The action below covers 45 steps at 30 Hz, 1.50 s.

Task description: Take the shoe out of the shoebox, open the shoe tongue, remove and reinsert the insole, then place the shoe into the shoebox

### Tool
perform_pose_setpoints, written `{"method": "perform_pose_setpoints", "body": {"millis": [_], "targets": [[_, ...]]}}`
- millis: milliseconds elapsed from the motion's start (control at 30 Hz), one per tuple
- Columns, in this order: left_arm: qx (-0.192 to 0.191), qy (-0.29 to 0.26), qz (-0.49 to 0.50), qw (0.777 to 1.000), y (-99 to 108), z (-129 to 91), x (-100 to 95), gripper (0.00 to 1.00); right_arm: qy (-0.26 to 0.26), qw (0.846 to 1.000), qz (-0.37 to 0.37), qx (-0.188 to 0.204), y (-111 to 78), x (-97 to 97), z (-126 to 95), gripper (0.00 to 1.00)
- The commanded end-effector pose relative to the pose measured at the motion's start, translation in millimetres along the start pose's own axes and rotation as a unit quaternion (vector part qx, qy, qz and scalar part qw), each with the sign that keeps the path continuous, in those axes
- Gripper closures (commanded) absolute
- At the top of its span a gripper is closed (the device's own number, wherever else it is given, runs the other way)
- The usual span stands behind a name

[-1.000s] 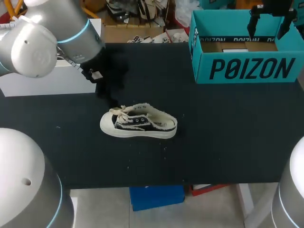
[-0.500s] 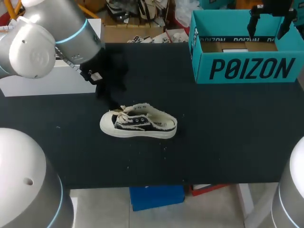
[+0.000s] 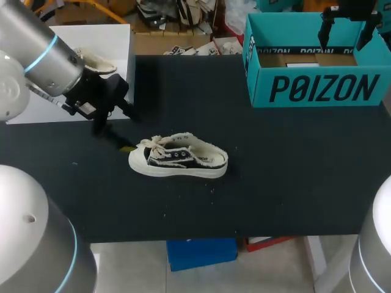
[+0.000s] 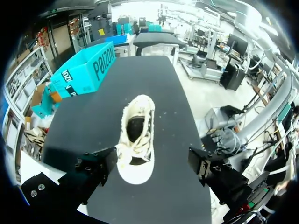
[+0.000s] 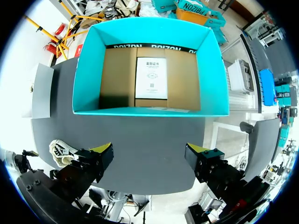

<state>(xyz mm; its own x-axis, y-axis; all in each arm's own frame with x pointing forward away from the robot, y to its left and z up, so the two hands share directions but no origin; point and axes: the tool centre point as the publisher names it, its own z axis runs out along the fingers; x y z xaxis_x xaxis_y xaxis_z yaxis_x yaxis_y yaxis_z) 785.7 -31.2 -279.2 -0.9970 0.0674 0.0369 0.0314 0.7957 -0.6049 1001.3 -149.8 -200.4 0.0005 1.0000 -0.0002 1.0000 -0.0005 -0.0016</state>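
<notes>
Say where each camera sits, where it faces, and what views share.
Head view: above and behind, facing down on the table; both arms show.
Left wrist view: on left arm, facing the shoe; open left gripper shows.
Right wrist view: on right arm, facing down into the box; open right gripper shows.
Shared: all show shoe and box.

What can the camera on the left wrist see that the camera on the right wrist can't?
Only the left wrist view looks into the shoe: you see its dark inside and the laces at the front. Only the right wrist view looks down into the shoebox: it has a brown bottom with a white card lying on it, and no shoe in it. Both views show the shoe, the blue-green shoebox and the black table.
</notes>
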Motion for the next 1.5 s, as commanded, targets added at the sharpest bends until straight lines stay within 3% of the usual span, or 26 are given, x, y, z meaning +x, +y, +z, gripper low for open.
{"method": "perform_pose_setpoints", "body": {"millis": [33, 300, 333, 400, 500, 533, 567, 1033, 1133, 1167, 1267, 1333, 1400, 1500], "targets": [[0.008, -0.014, 0.002, 1.0, 8.9, -1.9, 3.7, 0.0, 0.0, 1.0, 0.0, 0.0, -0.2, 0.1, -0.1, 0.0], [0.008, -0.014, 0.002, 1.0, 8.9, -1.9, 3.7, 0.0, 0.0, 1.0, 0.0, 0.0, -0.2, 0.1, -0.1, 0.0], [0.008, -0.014, 0.002, 1.0, 8.9, -1.9, 3.7, 0.0, -0.047, 0.997, -0.062, -0.026, 6.8, 6.6, -7.1, 0.0], [0.008, -0.014, 0.002, 1.0, 8.9, -1.9, 3.7, 0.0, -0.026, 0.982, -0.178, -0.054, 7.3, 22.1, -17.1, 0.0], [0.008, -0.014, 0.002, 1.0, 8.9, -1.9, 3.7, 0.0, -0.04, 0.931, -0.352, -0.093, -14.1, 43.5, -24.8, 0.0], [0.008, -0.014, 0.002, 1.0, 8.9, -1.9, 3.7, 0.0, -0.037, 0.9, -0.422, -0.104, -27.7, 51.5, -26.9, 0.0], [0.008, -0.014, 0.002, 1.0, 8.9, -1.9, 3.7, 0.0, -0.027, 0.85, -0.514, -0.116, -48.6, 60.4, -28.9, 0.0], [0.008, -0.014, 0.002, 1.0, 8.9, -1.9, 3.7, 0.0, -0.027, 0.85, -0.514, -0.116, -48.6, 60.4, -28.9, 0.0], [0.008, -0.014, 0.002, 1.0, 8.9, -1.9, 3.7, 0.0, -0.005, 0.763, -0.641, -0.085, -42.9, 86.5, -34.1, 0.0], [0.008, -0.014, 0.002, 1.0, 8.9, -1.9, 3.7, 0.0, 0.015, 0.731, -0.676, -0.091, -45.0, 96.1, -35.9, 0.0], [0.008, -0.014, 0.002, 1.0, 8.9, -1.9, 3.7, 0.0, 0.066, 0.623, -0.777, -0.065, -65.1, 124.5, -37.3, 0.0], [0.008, -0.014, 0.002, 1.0, 8.9, -1.9, 3.7, 0.0, 0.103, 0.561, -0.819, -0.055, -83.2, 144.2, -36.6, 0.0], [0.008, -0.014, 0.002, 1.0, 8.9, -1.9, 3.7, 0.0, 0.109, 0.526, -0.843, -0.032, -99.7, 160.8, -36.0, 0.0], [0.008, -0.014, 0.002, 1.0, 8.9, -1.9, 3.7, 0.0, 0.109, 0.525, -0.843, -0.032, -99.7, 160.8, -36.0, 0.0]]}}
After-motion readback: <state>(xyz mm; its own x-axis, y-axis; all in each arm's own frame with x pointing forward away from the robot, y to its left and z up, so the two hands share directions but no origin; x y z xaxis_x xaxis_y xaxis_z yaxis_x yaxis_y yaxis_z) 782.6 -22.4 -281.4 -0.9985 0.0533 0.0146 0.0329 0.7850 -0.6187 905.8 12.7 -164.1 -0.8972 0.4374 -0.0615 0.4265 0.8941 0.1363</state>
